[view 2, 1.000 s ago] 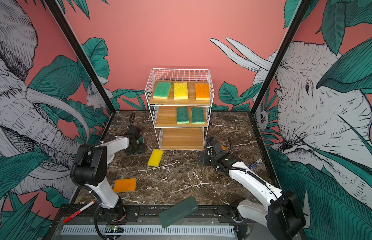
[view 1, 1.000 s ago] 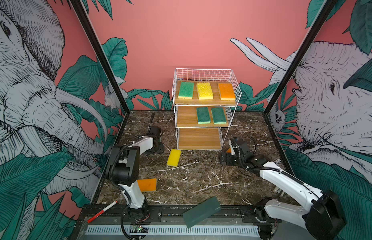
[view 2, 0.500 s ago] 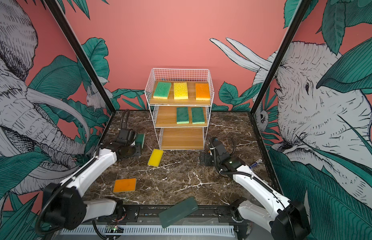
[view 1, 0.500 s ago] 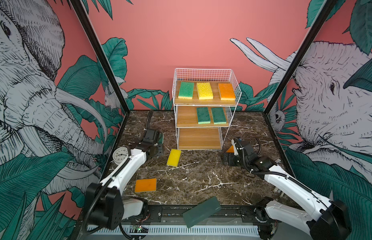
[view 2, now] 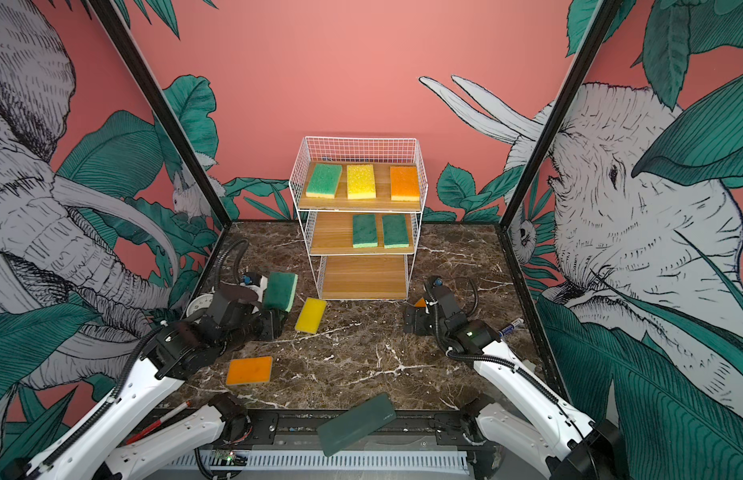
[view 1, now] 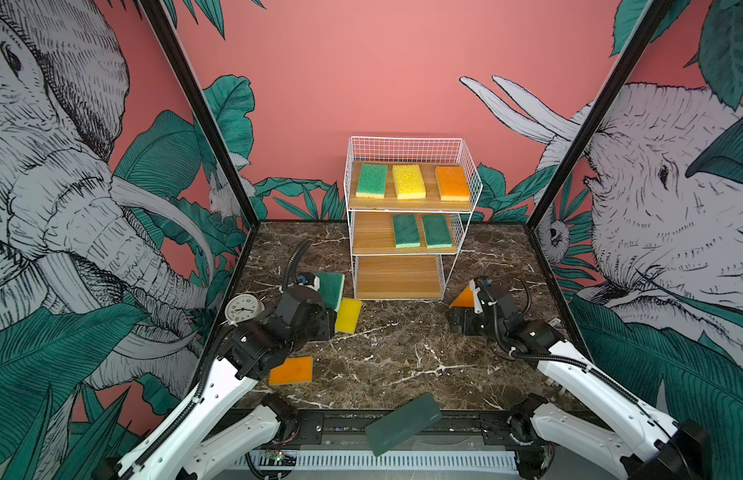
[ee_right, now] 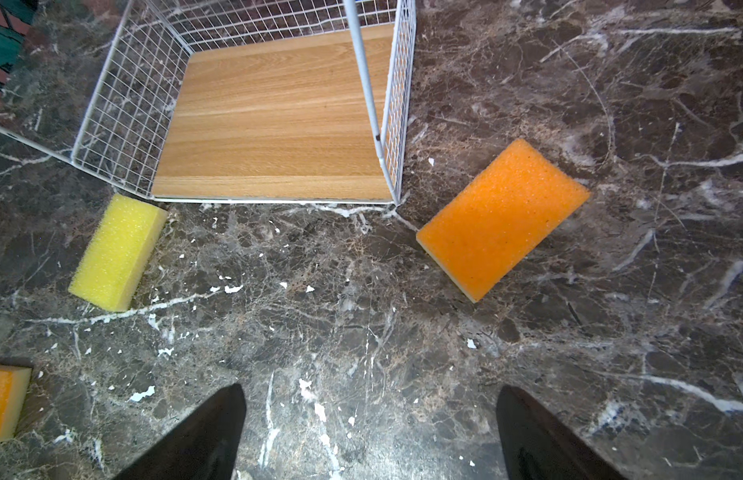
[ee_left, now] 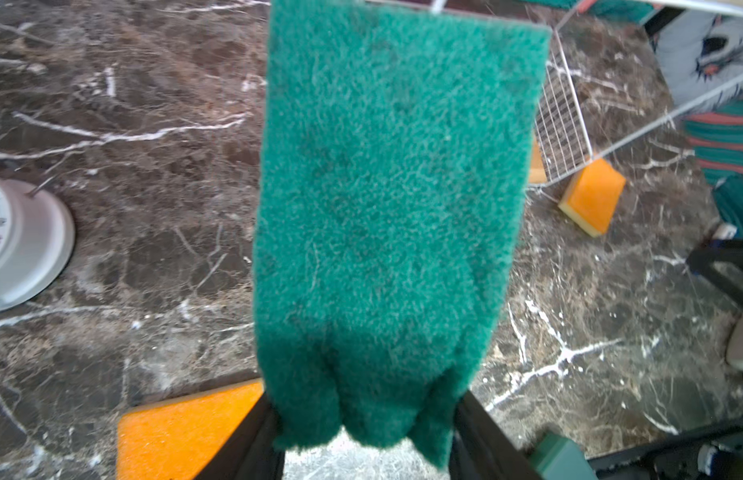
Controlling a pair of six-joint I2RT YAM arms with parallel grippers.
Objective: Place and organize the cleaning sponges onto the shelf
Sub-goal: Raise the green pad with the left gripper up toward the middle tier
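While the shelf [view 1: 407, 143] stands at the back of the counter [view 1: 403, 357], five sponges are counted on it. On the top board a green sponge [view 1: 372, 180], a yellow sponge [view 1: 409, 181] and an orange sponge [view 1: 452, 183] are laid side by side. On the middle board a dark green sponge [view 1: 406, 230] and its dark green twin [view 1: 436, 230] are set together toward the right. The bottom board [view 1: 397, 276] is seen bare.

Over on the left, a scouring-faced sponge [ee_left: 386, 208] is pinched at one short end by the left gripper [ee_left: 363, 432], jaws closed on it. It is held above the counter, just left of the shelf's front corner. That arm is stretched forward low from the front rail, with a clock [view 1: 243, 309] beside it.

On the right, the right gripper [ee_right: 370, 395] is held over bare marble, jaws spread wide, nothing between them. A loose orange sponge [ee_right: 502, 218] is seen lying askew just off the shelf's right front corner, ahead of the jaws.

A loose yellow sponge [view 1: 348, 316] is found by the shelf's left front corner, near the held one. A second loose orange sponge [view 1: 291, 370] lies nearer the front, beside the left arm's wrist. Open counter is left across the middle between the arms, and a dark green slab [view 1: 403, 417] is tilted over the front edge.
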